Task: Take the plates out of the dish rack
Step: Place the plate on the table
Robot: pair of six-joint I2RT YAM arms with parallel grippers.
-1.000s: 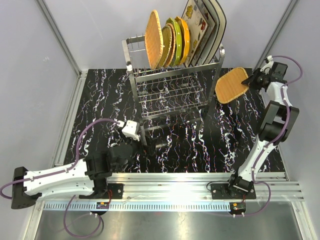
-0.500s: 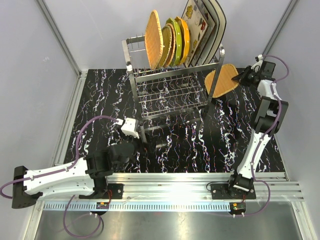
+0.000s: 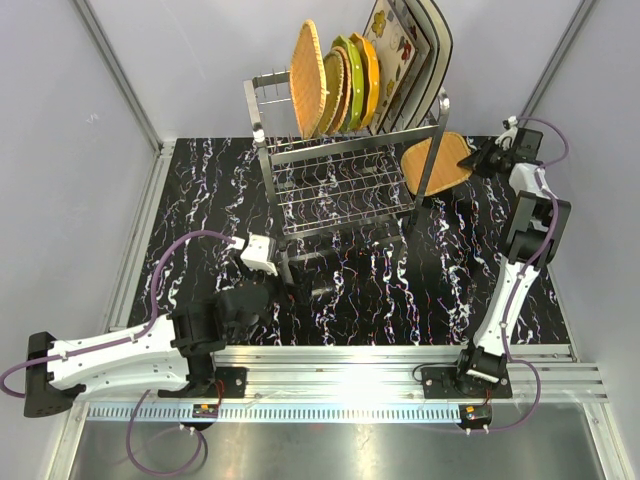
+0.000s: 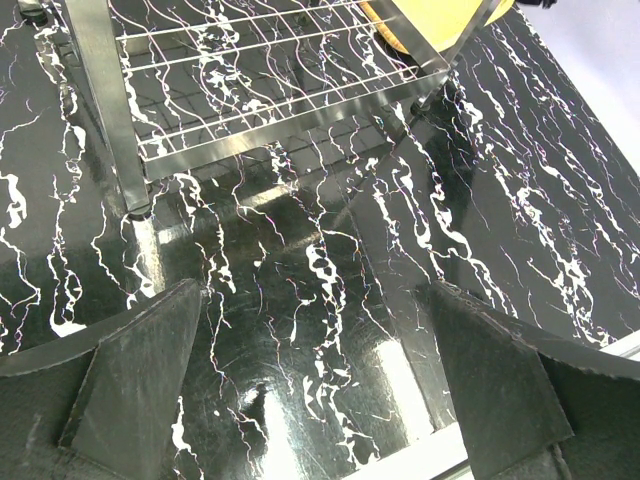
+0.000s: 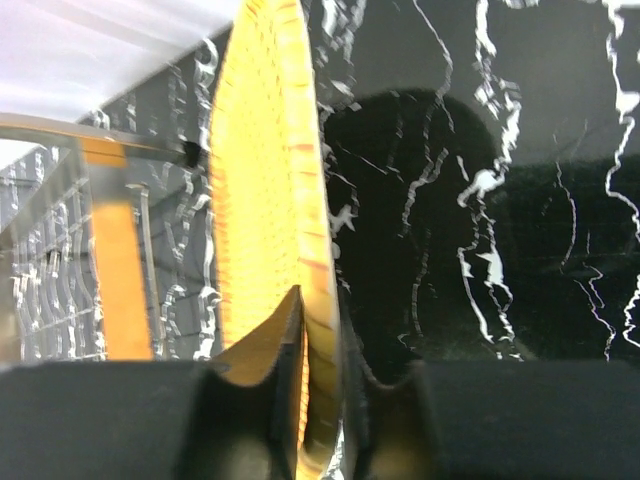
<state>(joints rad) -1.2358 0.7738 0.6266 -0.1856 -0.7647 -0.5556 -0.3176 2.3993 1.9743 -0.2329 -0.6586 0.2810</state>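
The dish rack [image 3: 340,185] stands at the back of the table, its top tier holding a tan woven plate [image 3: 308,80], scalloped yellow-green [image 3: 348,72] and orange [image 3: 369,75] plates, and square flowered cream plates [image 3: 402,50]. My right gripper [image 3: 478,160] is shut on the rim of another tan woven plate [image 3: 435,163], held at a slant right of the rack, its far rim by the rack's right post. The right wrist view shows that plate [image 5: 265,200] pinched between the fingers of the right gripper [image 5: 320,330]. My left gripper [image 3: 305,280] is open and empty over the table [image 4: 318,290] in front of the rack.
Black marbled tabletop [image 3: 400,280] with an aluminium rail along the near edge [image 3: 400,355]. Grey walls close in the back and the sides. The rack's front leg [image 4: 110,110] stands just beyond the left gripper, and the held plate [image 4: 430,15] shows behind the lower tier.
My right arm has carried the tan woven plate leftward and back, from the open table at the right up against the rack's right post. The left arm has stayed put.
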